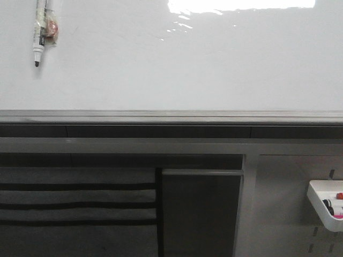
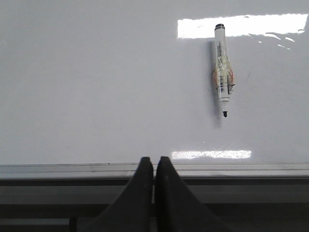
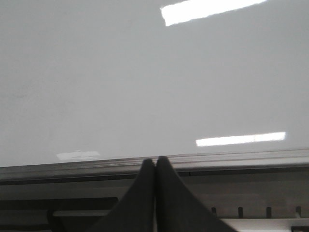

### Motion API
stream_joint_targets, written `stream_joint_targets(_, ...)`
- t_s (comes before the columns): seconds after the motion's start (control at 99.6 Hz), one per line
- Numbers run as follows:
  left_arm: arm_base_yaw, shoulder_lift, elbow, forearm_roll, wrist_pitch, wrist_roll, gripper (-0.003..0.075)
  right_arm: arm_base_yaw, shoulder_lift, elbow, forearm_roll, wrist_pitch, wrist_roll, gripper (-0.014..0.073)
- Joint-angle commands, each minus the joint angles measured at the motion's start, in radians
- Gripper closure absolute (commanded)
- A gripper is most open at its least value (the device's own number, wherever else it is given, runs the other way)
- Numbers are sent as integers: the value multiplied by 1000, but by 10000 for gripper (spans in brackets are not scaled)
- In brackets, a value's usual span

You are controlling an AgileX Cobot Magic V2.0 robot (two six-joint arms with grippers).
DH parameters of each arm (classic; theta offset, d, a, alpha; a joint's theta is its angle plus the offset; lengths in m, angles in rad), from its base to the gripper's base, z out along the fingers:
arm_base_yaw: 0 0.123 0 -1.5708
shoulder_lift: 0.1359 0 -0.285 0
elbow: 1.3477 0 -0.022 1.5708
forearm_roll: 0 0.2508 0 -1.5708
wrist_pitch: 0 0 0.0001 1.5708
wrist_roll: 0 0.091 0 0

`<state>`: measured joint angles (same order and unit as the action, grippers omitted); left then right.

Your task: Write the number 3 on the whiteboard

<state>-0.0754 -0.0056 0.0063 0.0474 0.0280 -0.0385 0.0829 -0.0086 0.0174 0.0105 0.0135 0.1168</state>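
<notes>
marker (image 1: 40, 29) top cropped, tray (image 1: 321, 206) cut (right edge)

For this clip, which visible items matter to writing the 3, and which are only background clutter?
Belong to the job:
- whiteboard, no digit on it yet
- marker stuck to the board, tip down, uncapped
- left gripper and right gripper, both shut and empty

Just lying about:
- white tray with small items
- grey pegboard panel
</notes>
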Motion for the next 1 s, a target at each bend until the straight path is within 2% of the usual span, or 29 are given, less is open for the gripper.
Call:
stream_joint_targets(0.0, 1, -32, 3, -1, -79, -10, 738, -8, -22, 20, -58, -90, -24, 663)
stream_joint_targets(0.141, 1, -32, 3, -1, -79, -10, 738, -8, -22, 20, -115, -92, -24, 663)
stream_joint_targets(0.482, 1, -32, -1, -5, -103, -10, 738, -8, -22, 20, -115, -98, -24, 663)
stream_joint_targets(0.612, 1, -32, -47, -60, -108, -10, 738, -8, -20, -8, -111, -108, -24, 663)
stream_joint_targets(0.693, 1, -29, -118, -74, -7, -10, 738, -8, -18, -70, -103, -66, -22, 663)
stream_joint_targets(0.833, 1, 32, -279, -98, 143, -10, 738, -8, 34, -226, -103, 106, -22, 663)
stream_joint_targets(0.994, 1, 165, -476, -38, 334, -10, 738, -8, 158, -397, -105, 260, -29, 663)
